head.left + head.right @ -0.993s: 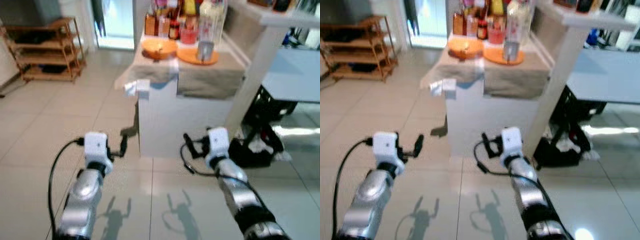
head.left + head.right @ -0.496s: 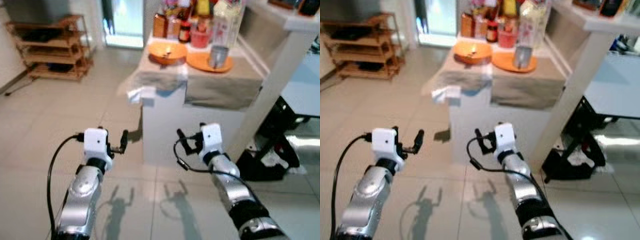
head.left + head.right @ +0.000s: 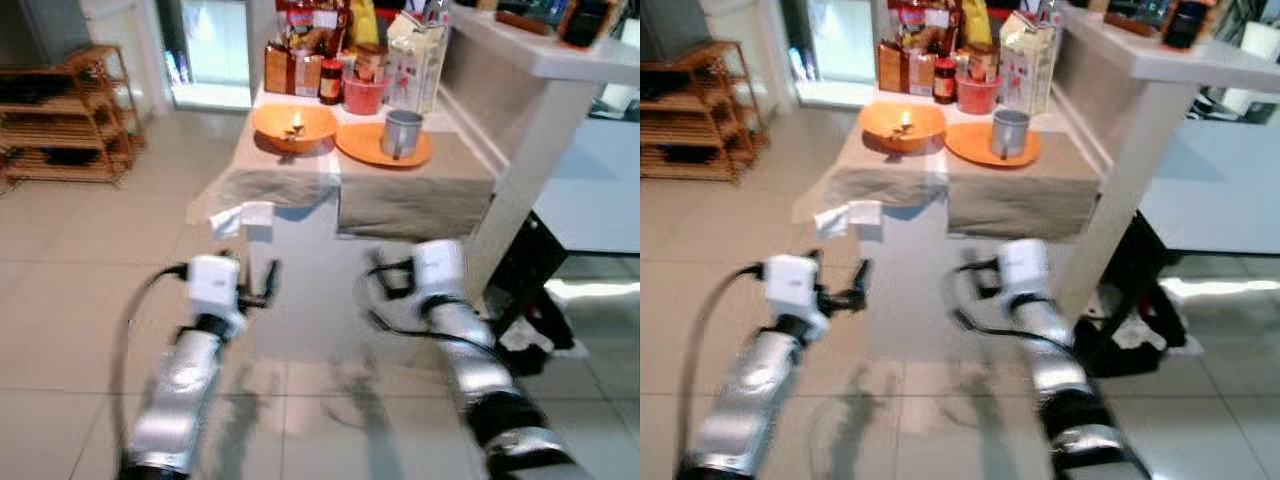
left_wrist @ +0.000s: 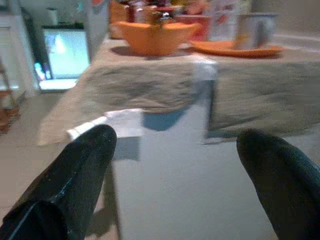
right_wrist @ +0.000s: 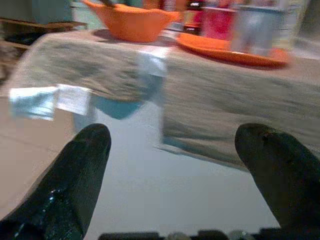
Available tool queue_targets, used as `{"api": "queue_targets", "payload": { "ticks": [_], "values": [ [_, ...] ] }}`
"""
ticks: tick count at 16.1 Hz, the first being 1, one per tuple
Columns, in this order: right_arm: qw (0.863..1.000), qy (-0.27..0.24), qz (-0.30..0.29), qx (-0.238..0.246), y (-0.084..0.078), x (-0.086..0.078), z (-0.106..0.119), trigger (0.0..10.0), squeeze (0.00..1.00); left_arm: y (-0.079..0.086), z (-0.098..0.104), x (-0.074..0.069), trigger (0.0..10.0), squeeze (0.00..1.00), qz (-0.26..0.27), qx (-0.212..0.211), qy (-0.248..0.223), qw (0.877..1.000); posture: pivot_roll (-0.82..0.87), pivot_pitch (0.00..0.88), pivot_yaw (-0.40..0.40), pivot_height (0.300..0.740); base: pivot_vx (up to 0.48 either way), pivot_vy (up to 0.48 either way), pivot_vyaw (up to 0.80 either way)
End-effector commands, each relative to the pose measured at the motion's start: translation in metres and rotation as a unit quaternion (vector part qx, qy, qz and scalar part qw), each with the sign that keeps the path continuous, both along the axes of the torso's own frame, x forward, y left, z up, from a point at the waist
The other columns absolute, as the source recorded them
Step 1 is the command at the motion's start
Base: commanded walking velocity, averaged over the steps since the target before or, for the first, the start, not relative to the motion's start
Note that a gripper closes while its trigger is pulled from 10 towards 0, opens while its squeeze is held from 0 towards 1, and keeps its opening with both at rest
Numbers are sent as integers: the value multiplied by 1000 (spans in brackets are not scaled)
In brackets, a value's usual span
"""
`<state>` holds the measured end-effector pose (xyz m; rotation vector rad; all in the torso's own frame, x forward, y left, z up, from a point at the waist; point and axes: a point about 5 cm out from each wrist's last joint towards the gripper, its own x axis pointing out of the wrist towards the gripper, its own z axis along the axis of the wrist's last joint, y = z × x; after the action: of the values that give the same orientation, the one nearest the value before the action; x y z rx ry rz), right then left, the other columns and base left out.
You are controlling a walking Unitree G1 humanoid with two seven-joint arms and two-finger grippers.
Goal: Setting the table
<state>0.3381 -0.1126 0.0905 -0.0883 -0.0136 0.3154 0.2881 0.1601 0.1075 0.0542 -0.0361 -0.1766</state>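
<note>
both arms are up in front of the table. left gripper and right gripper have fingers spread wide, holding nothing. orange bowl, orange plate and metal cup sit on the cloth-covered top.

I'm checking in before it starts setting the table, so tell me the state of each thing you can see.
Orange bowl: upright on the cloth.
Metal cup: upright on the orange plate.
Cloth: draped over the table edge.
Left claw: open, holding nothing.
Right claw: open, holding nothing.
</note>
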Motion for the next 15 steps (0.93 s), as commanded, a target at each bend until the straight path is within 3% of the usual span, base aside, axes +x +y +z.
{"api": "queue_targets", "payload": {
  "ticks": [1, 7, 10, 15],
  "values": [
    [1000, -6, -18, -8, -15, 3, 4, 10000, 0, -10, 4, 2, 10000, 0, -18, 0, -7, 1000, 65, 0, -42, 740, 480, 0, 0],
    [1000, 11, -21, -2, -14, 1, -3, 10000, 0, -9, 2, 0, 10000, 0, -16, 4, -4, 1000, 67, 0, -40, 740, 480, 0, 0],
    [998, 34, -54, 24, -20, 4, -6, 10000, 0, -9, 1, 0, 10000, 0, -16, 4, -1, 1000, 64, 0, -39, 740, 477, 0, 0],
    [998, 18, -55, 18, -21, 12, 5, 10000, 0, -10, 0, -1, 10000, 0, -21, 0, 0, 1000, 73, 0, -45, 740, 478, 0, 0]
  ]
}}
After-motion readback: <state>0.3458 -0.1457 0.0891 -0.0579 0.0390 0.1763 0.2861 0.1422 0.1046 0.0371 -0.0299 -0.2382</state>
